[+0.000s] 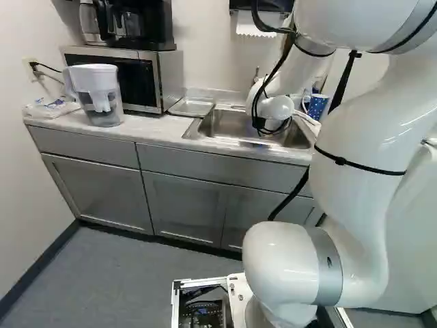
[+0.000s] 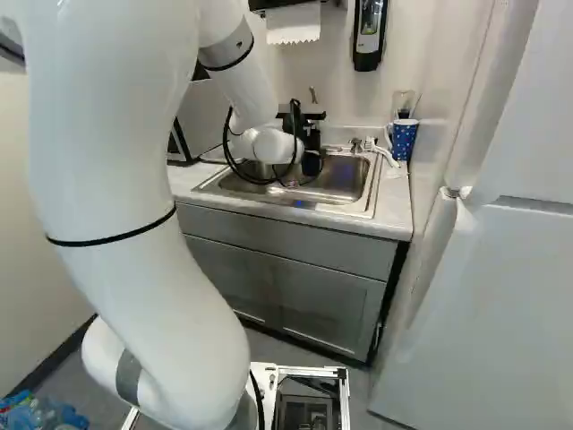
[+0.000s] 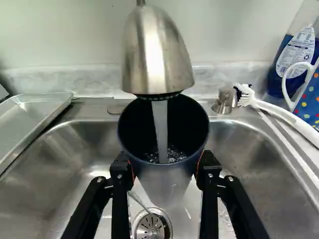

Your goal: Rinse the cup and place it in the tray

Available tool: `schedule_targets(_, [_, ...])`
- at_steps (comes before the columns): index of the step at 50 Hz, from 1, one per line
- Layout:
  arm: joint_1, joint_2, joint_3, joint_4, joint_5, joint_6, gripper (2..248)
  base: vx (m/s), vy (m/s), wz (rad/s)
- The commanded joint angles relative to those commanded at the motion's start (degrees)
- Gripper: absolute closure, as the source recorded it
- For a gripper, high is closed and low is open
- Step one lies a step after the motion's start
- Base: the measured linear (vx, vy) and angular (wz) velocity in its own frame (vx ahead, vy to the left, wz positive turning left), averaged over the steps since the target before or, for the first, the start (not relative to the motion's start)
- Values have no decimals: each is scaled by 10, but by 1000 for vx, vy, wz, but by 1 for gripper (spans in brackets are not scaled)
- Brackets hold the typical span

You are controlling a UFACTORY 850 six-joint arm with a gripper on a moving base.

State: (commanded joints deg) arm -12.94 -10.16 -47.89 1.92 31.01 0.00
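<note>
The black gripper (image 2: 312, 134) is grasping the dark cup (image 3: 192, 124), with its orange pads (image 3: 132, 170) pressing on the cup's wall from two opposite sides. The cup is standing between the fingers with its open mouth facing up, and it is hanging over the metal sink (image 3: 55, 169) rather than resting in it. Just above the cup's mouth, ahead of the fingers, the faucet head (image 3: 157, 55) is pouring a stream of water (image 3: 160, 132) straight in, and bubbly water is gathering inside. Below the fingers, the drain strainer (image 3: 150, 228) is showing in the basin floor. Off to one side of the hand, the metal tray (image 3: 37, 117) is lying beside the basin; off to the other side, a white brush (image 3: 279, 113) and a dotted blue mug (image 3: 310, 102) are sitting beyond the fingers.
</note>
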Motion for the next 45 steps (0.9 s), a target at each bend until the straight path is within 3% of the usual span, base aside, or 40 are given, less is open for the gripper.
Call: schedule_targets(45, [0,0,0,0,0,0,124,0,0,0])
